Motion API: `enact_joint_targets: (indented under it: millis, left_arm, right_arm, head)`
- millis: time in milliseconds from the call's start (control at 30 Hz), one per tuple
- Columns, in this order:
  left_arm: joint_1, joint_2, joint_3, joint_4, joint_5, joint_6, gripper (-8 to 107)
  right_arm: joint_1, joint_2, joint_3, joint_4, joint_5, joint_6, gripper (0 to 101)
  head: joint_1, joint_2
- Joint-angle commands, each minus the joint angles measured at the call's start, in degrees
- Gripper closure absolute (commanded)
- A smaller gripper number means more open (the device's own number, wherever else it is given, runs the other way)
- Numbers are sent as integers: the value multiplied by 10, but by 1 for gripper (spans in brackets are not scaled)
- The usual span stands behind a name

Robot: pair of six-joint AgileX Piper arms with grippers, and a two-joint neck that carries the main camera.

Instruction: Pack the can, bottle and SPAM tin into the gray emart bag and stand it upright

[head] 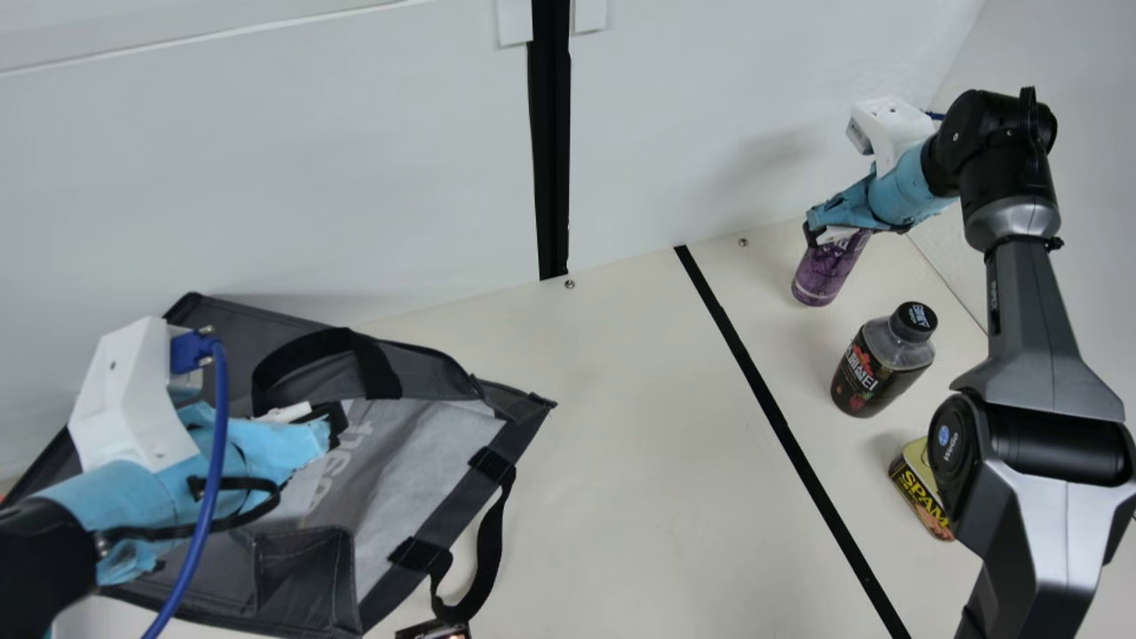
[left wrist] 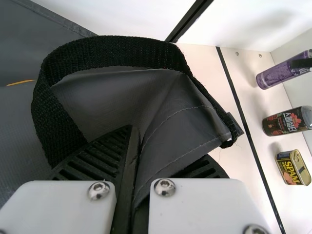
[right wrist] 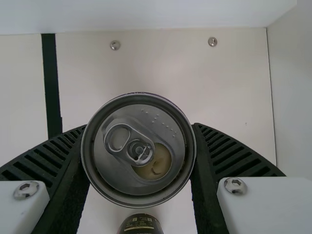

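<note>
Cream tabletop (head: 639, 497) lies under your gray bag (head: 426, 457); your left gripper (left wrist: 168, 143) pinches its fabric, probably steadying the opening. Your right gripper (right wrist: 139, 127) clamps the can (head: 825, 273), likely for packing before the other 2, bottle (head: 865, 382) and SPAM tin (head: 914, 493).

Left gripper (head: 334, 421) pinched tight; right gripper (head: 827, 234) clamped wide
</note>
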Motion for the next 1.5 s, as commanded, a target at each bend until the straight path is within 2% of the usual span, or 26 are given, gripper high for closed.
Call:
enact_joint_targets:
  millis: [0,567,1467]
  left_arm:
    - [0,0,0,0,0,0,107]
    - [0,0,0,0,0,0,107]
    - [0,0,0,0,0,0,107]
  right_arm:
    - [1,-4,-1,4,-1,-8,101]
    - [24,-61,27,28,-1,-71,101]
    - [87,-189,172,69,-1,-151,101]
  head:
    - [-13,0]
    - [-13,0]
    - [-13,0]
